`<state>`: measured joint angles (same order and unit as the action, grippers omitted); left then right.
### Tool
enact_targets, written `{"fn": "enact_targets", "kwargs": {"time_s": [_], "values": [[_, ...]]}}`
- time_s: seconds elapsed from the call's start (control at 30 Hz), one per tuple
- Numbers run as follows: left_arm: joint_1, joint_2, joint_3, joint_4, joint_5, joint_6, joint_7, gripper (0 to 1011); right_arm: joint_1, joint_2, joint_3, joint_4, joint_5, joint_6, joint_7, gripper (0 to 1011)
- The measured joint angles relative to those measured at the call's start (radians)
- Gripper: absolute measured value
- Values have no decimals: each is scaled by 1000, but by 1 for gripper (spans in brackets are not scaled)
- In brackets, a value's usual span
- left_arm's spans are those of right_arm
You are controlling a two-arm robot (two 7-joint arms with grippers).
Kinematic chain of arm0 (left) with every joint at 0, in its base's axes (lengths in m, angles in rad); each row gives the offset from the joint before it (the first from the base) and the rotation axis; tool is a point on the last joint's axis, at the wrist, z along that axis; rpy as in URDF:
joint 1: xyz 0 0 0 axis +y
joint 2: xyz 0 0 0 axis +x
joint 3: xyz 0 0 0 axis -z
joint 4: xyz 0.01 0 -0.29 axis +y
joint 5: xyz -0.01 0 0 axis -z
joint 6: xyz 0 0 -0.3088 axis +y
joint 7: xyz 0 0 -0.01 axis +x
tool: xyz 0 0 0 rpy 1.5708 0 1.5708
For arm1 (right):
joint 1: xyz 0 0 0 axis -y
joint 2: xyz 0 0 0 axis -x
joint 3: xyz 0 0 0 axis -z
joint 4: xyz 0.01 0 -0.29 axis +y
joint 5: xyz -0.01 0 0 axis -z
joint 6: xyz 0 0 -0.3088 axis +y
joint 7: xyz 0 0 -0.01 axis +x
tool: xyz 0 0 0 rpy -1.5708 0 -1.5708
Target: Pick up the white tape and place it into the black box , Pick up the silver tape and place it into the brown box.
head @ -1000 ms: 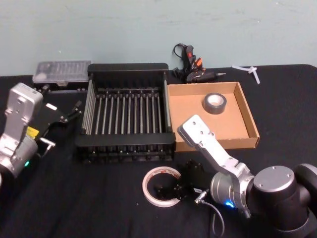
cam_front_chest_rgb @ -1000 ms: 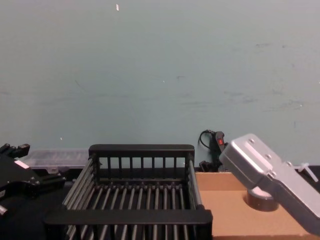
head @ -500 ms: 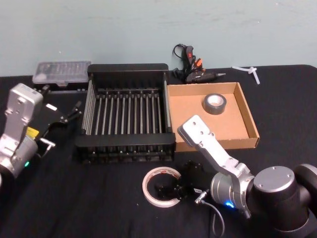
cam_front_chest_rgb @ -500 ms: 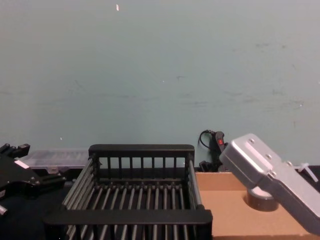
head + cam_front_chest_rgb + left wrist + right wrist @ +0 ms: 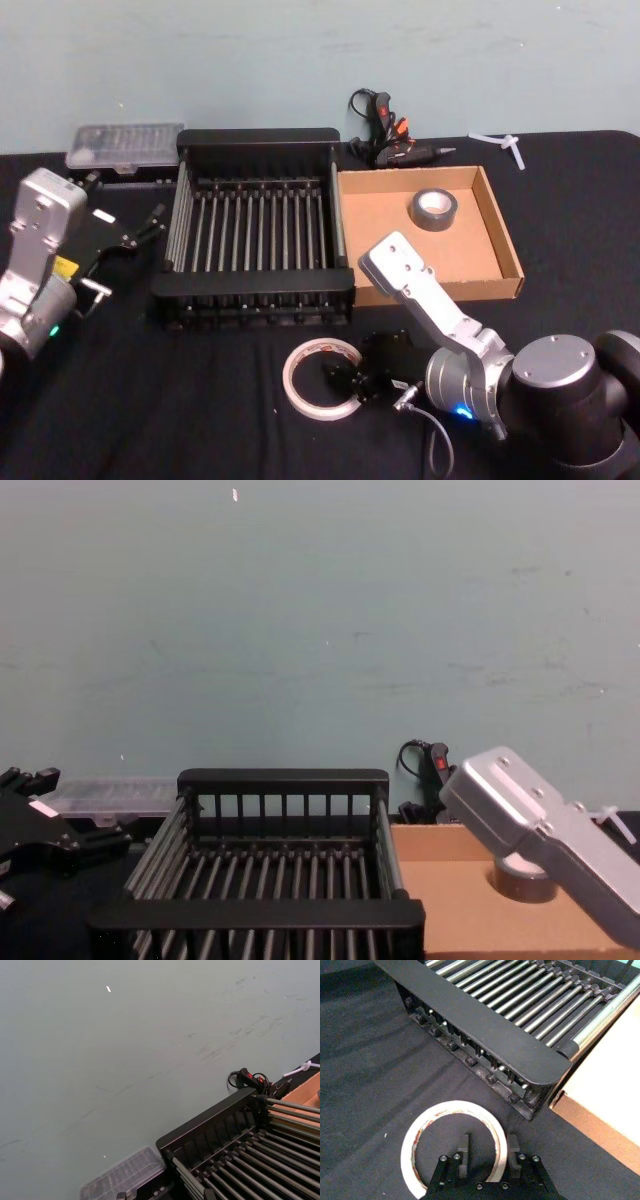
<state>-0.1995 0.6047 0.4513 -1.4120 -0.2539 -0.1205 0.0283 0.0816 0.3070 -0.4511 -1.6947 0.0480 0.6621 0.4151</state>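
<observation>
The white tape lies flat on the black cloth in front of the black box. My right gripper is low over its right side and closing. In the right wrist view one finger is inside the hole of the white tape and the other finger is outside the rim. The silver tape sits in the brown box, to the right of the black box. My left gripper is parked to the left of the black box.
A clear plastic case lies behind the black box at the left. A black and orange tool with a cable and a white plastic piece lie at the back right. The right arm's silver link partly hides the silver tape in the chest view.
The white tape has shifted slightly to the left on the cloth, with the right gripper close against it. The left arm has stayed still.
</observation>
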Motion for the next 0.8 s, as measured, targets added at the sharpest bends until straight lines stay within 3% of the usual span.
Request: {"fn": "enact_targets", "kwargs": {"time_s": [0.37, 0.8], "values": [[0, 0, 0, 0, 0, 0, 0, 1001, 0, 0, 0, 0, 1, 0, 0, 136], [0, 0, 0, 0, 0, 0, 0, 1001, 0, 0, 0, 0, 2, 0, 0, 98]]}}
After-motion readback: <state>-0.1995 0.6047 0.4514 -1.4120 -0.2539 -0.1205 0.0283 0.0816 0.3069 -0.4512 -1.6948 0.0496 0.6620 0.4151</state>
